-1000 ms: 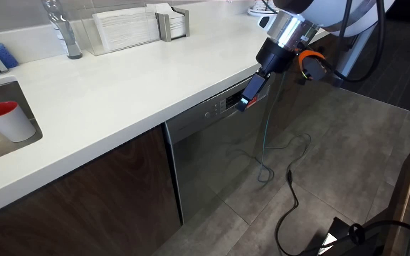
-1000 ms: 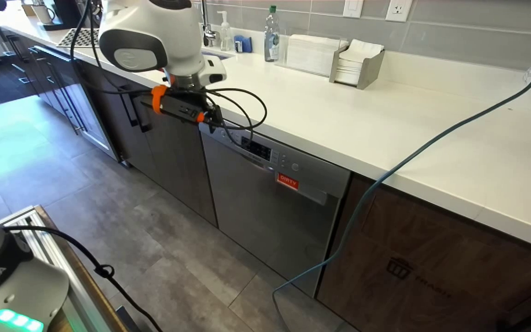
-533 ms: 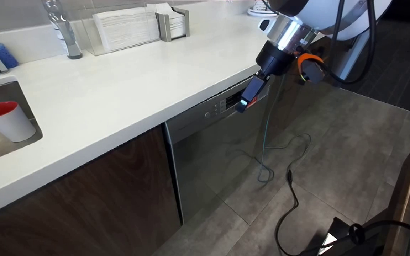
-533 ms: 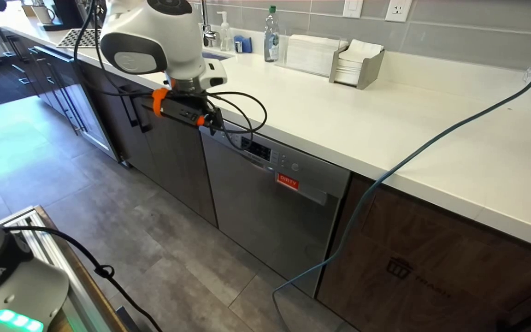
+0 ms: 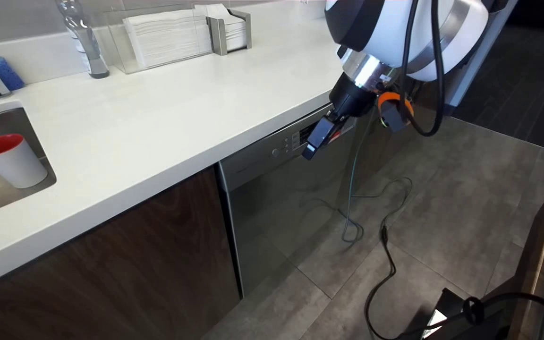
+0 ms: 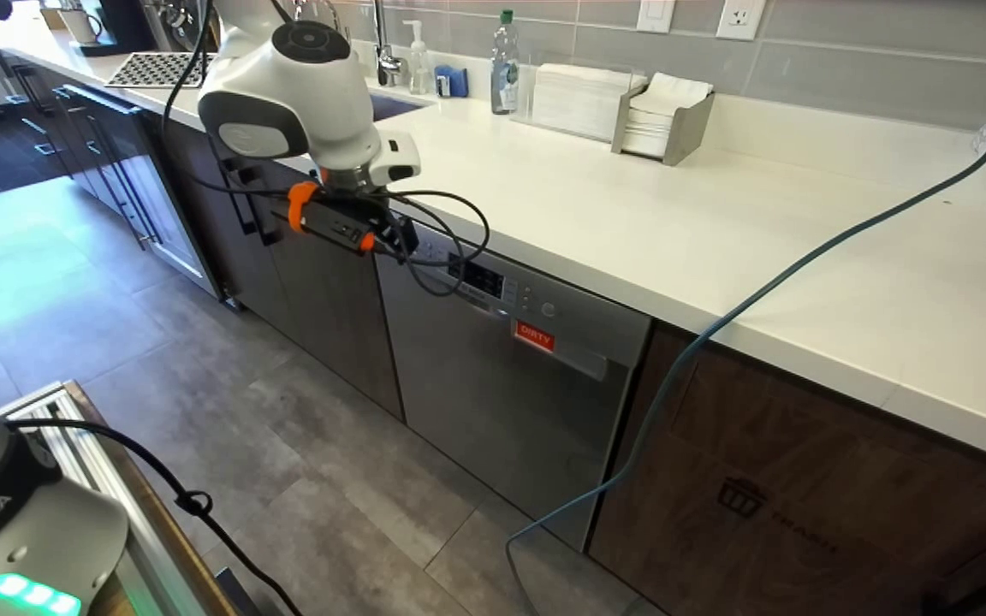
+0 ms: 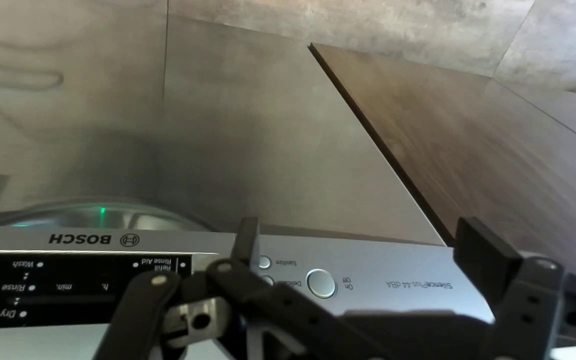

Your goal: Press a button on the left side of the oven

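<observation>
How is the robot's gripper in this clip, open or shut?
The gripper is open: in the wrist view its two fingers stand well apart, with the round On/Off button showing between them.

Wrist view: hand (image 7: 368, 250) partly covering one small button (image 7: 267, 279), black display (image 7: 80, 272) on dishwasher (image 7: 248, 150) running off left edge. Exterior view: hand masking part of display and red sticker (image 5: 335, 135), bottle (image 5: 85, 45) and sink (image 5: 7, 123) getting cropped.

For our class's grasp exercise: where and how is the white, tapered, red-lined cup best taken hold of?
Probably from above, at the rim of the white, tapered, red-lined cup, the open black claw straddling its wall: the wide mouth opens upward, while the grey metal sink it sits in would likely hinder a sideways approach.
</observation>
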